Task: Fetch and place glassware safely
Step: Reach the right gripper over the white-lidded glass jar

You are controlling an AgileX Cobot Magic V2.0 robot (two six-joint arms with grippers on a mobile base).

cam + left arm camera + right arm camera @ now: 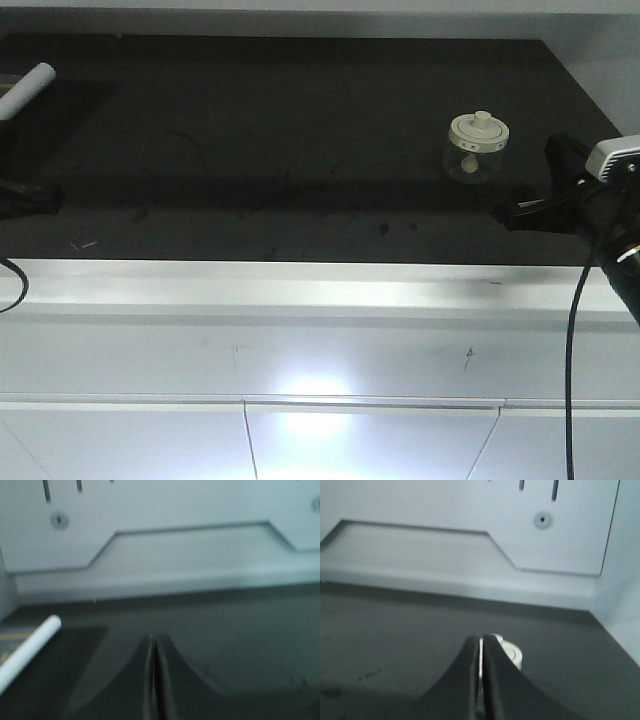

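Broad black bench top (pixel 300 110) filling most of the front view, set inside a white enclosure, with a pale front ledge (pixel 300 290) along the near edge. Plain white back panel (pixel 410 550) behind, with slots and a screw hole, nothing there to grasp.

Right gripper (pixel 515 213) reaching in over the bench from the right edge, black fingers pressed together with nothing between them. From the wrist camera, the same right gripper (pixel 481 645) aimed almost straight at the jar, probably lined up for an approach. Must spread before any grasp.

Left gripper (pixel 25 195) low at the far left of the bench, well apart from the jar. In its own view, left gripper (pixel 152 642) likewise clenched and empty, still moving, out of the way.

White tube (pixel 28 90) lying slanted at the back left, near the left gripper, no part of this job.

Glass jar (pixel 476 147), small, squat and clear, upright on the bench toward the right rear, near the right gripper but untouched. Partly hidden behind the closed tips in the right wrist view.

Cream lid (pixel 477 128) seated on top, central knob up. Possibly only resting there, so a hold around the glass body likely safer than one on the knob. Fetch not yet begun.
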